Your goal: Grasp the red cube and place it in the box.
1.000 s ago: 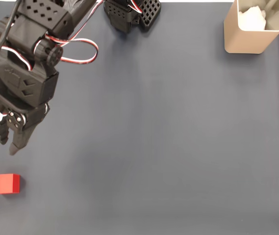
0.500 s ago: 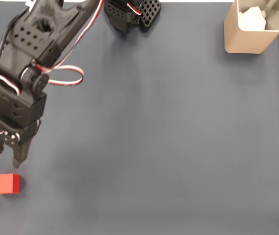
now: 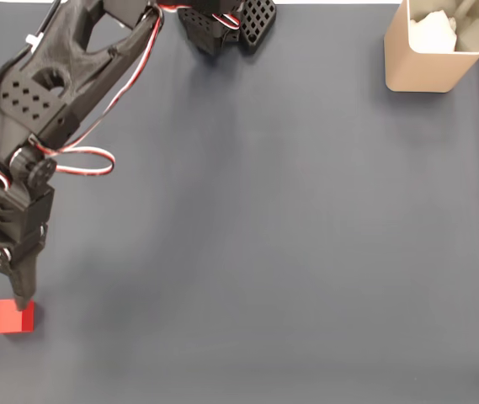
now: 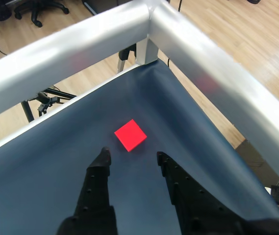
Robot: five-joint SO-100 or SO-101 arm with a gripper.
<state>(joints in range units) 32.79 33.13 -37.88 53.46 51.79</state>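
Observation:
The red cube (image 3: 10, 317) lies on the dark mat near the bottom left corner in the fixed view. In the wrist view the red cube (image 4: 130, 135) sits just beyond the fingertips, close to the table's corner. My gripper (image 4: 132, 156) is open, its two black fingers spread a little wider than the cube, with nothing between them. From the fixed camera the gripper (image 3: 12, 295) hangs right above the cube's upper edge. The beige box (image 3: 433, 52) stands at the top right, far from the arm, with something white inside.
A silver metal frame (image 4: 144, 19) runs around the table corner right behind the cube. The arm's black base (image 3: 222, 23) sits at the top centre of the mat. The dark mat (image 3: 290, 236) stretches between the cube and the box.
The arm has swung down and to the left, bringing the gripper from well above the cube to right over it. The cube and the box have not moved.

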